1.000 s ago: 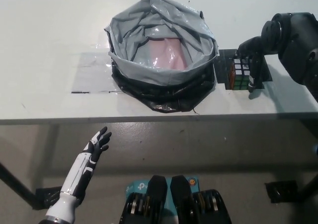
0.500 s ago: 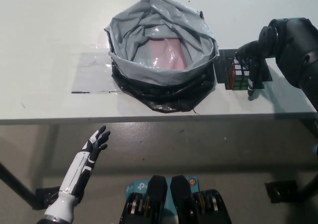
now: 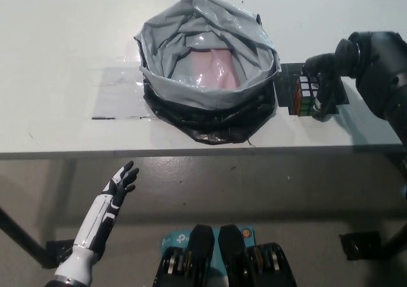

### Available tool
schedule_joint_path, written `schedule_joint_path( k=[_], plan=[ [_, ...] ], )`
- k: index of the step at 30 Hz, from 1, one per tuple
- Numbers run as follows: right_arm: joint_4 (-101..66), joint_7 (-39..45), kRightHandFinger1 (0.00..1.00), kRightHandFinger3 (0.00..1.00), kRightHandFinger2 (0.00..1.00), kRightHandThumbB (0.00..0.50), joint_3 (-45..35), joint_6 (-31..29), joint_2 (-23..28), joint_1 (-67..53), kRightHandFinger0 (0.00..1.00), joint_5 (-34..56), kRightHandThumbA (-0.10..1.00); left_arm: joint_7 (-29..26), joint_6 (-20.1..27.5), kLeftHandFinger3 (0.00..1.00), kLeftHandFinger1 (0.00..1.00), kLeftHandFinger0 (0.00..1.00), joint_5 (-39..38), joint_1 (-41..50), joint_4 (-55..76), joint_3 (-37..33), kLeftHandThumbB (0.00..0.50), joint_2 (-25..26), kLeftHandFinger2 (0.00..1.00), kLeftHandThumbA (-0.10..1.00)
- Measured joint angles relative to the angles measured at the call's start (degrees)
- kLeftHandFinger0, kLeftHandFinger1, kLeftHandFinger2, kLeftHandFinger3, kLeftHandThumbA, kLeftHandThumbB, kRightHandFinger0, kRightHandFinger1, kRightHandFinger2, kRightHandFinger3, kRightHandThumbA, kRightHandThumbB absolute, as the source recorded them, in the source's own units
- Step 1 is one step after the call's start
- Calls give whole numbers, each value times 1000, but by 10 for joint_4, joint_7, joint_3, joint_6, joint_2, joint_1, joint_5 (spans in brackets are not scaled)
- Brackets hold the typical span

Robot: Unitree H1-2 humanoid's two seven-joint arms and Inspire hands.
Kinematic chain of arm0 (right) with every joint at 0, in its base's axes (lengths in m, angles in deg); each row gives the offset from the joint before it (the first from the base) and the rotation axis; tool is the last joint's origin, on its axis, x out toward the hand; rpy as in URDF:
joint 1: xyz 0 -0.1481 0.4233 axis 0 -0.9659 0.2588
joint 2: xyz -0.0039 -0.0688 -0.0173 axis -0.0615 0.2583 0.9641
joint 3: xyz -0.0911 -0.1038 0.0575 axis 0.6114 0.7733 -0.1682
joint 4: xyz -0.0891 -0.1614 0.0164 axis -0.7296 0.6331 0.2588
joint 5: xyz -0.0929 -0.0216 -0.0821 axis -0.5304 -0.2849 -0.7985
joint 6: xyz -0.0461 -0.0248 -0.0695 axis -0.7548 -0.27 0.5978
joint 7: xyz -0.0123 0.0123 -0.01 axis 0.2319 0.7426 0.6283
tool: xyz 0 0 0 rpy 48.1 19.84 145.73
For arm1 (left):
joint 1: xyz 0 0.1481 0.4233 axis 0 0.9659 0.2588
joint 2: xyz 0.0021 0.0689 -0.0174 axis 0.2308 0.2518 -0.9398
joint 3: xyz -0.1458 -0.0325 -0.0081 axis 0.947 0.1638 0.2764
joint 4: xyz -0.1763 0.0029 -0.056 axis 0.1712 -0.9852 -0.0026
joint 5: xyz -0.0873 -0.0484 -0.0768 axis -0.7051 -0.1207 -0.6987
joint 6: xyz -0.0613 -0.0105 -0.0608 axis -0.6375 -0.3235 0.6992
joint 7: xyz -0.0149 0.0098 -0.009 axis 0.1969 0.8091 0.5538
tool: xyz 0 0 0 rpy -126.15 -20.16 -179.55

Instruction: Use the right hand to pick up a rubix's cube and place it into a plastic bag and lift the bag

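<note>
Since a moment ago, the black right hand [image 3: 323, 83] has curled its fingers in closer around the cube, where before they hung straighter down past its side. The white left hand has barely moved.

A big white table [image 3: 63, 58] fills the top part of the view. On it sits the plastic bag [image 3: 208, 70], wide open, grey on the inside and black on the outside, with something pink showing at the bottom. A clear shiny sheet [image 3: 117, 93] lies flat on the table, left of the bag.

The black right arm comes in from the right side. Its hand is bent over the rubix's cube [image 3: 304, 93], with fingers wrapped on the cube's right side and top. The cube is on the table, just beside the bag's right edge. I cannot tell if the hand has a firm hold of it.

The left hand [image 3: 121, 184] rests low, below the table edge, with its fingers spread apart and nothing in it.
</note>
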Motion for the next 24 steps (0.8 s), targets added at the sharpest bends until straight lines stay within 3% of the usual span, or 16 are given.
schedule_joint_path(
  k=[2, 6, 9, 14, 18, 20, 21, 24],
  plan=[
    [0, -18, 320, 312, 407, 223, -7, -3, 1, -5, 120, 0, 44, 0, 0, 1000, 1000, 1000, 0, 0, 0, 0, 221, 0, 1000, 1000],
    [0, -54, 298, 338, 425, 237, -21, -9, 1, -13, 41, 0, 162, 0, 0, 1000, 1000, 1000, 1, 0, 0, 0, 211, 0, 1000, 1000],
    [0, -88, 337, 349, 534, 262, -33, -17, 0, -19, 9, 1, 238, 0, 0, 1000, 1000, 1000, 1, 0, 0, 0, 217, 0, 1000, 1000],
    [2, -132, 428, 463, 650, 267, -55, -32, 0, -23, 18, 1, 175, 0, 0, 1000, 1000, 1000, 1, -3, 0, 0, 218, 1, 1000, 1000],
    [2, -162, 417, 528, 665, 226, -66, -44, 1, -23, 0, 1, -86, 0, 0, 1000, 1000, 1000, 3, -7, 0, 0, 216, 3, 1000, 1000],
    [3, -186, 435, 675, 777, 174, -77, -55, 1, -23, 0, 2, -99, 0, 0, 1000, 1000, 1000, 3, -12, 0, 0, 212, 5, 1000, 1000],
    [3, -194, 489, 753, 856, 157, -81, -57, 1, -23, 0, 2, -100, 0, 0, 1000, 1000, 1000, 3, -14, 0, 0, 211, 6, 1000, 1000],
    [3, -212, 521, 821, 835, 152, -95, -62, 3, -22, 22, 4, -100, 0, 0, 1000, 1000, 1000, 3, -17, 0, 0, 213, 6, 1000, 1000]
  ],
)
